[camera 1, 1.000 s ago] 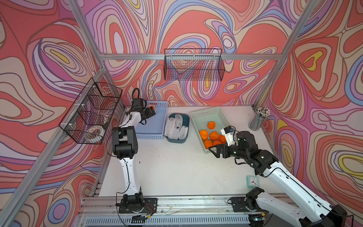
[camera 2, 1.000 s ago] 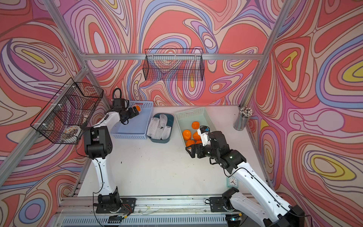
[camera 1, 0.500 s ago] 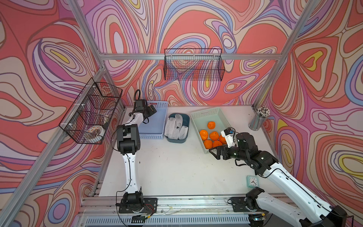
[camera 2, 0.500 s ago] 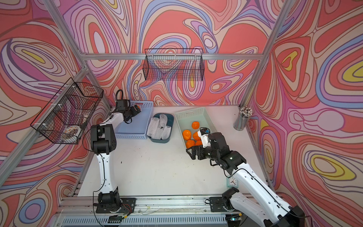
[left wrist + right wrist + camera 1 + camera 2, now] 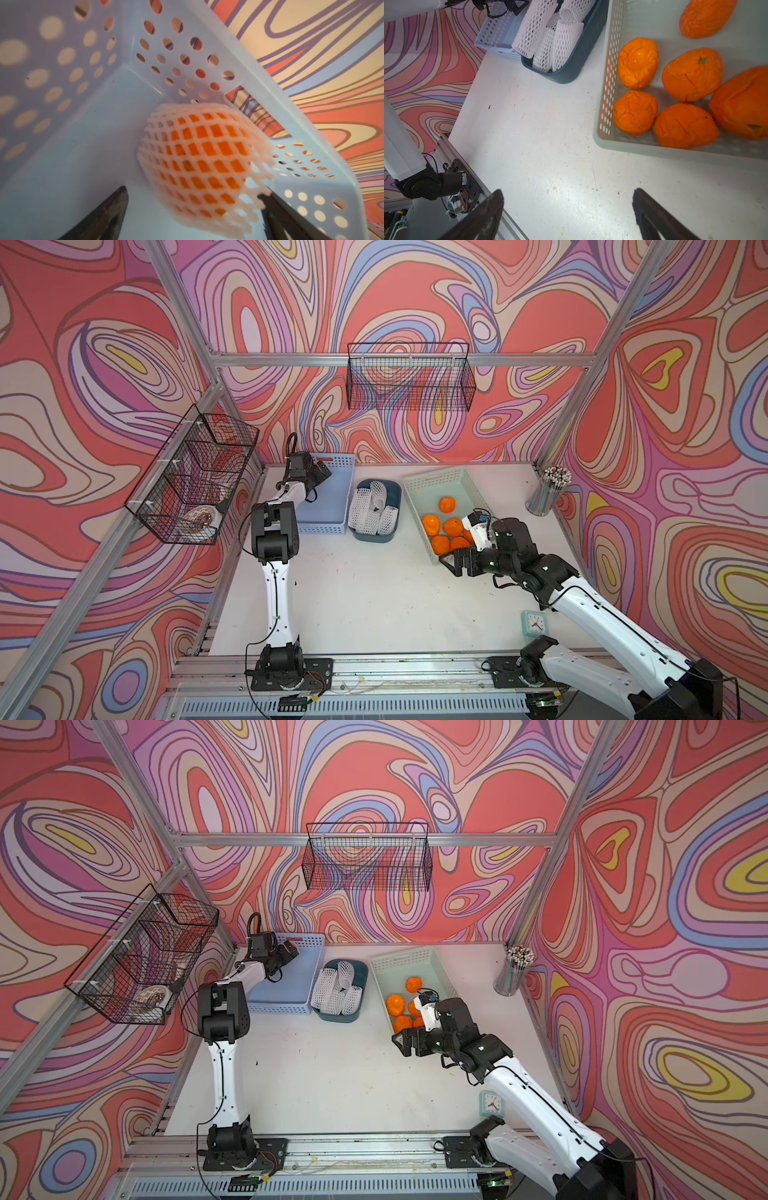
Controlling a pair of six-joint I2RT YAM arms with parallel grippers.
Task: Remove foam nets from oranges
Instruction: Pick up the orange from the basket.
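- Left gripper (image 5: 193, 192) was spread wide and gripping nothing, its two dark fingers reaching to either side of the last netted orange (image 5: 199, 162) inside the pale blue basket (image 5: 93, 124).
- That orange sat at the back end of the basket, close against the perforated wall. One fingertip was right at the net's frayed edge; I couldn't tell whether it touched.
- Right gripper (image 5: 568, 193) was equally wide open and empty, hanging over bare table (image 5: 539, 135) just beside the green basket (image 5: 604, 83).
- Six bare oranges (image 5: 637, 62) lay in that green basket, and the stripped foam nets (image 5: 546, 37) were piled in the dark teal bin (image 5: 571, 70) between the two baskets. I judged this was the last one to strip.
- The foam net (image 5: 255, 180) on it looked light, soft and stretchy, so I expected it to squash flat under the pads and cling to the peel rather than slide.
- I rated the fruit as the heavier part: round, likely to roll into a corner, and soft-skinned to judge by the wrinkled peel on the others. A hard squeeze might bruise it.
- My pick for the hold was the loose flared end of the sleeve, where the mesh stood clear of the fruit. I'd pinch only foam there, then have the other arm brace the orange at the opposite end.
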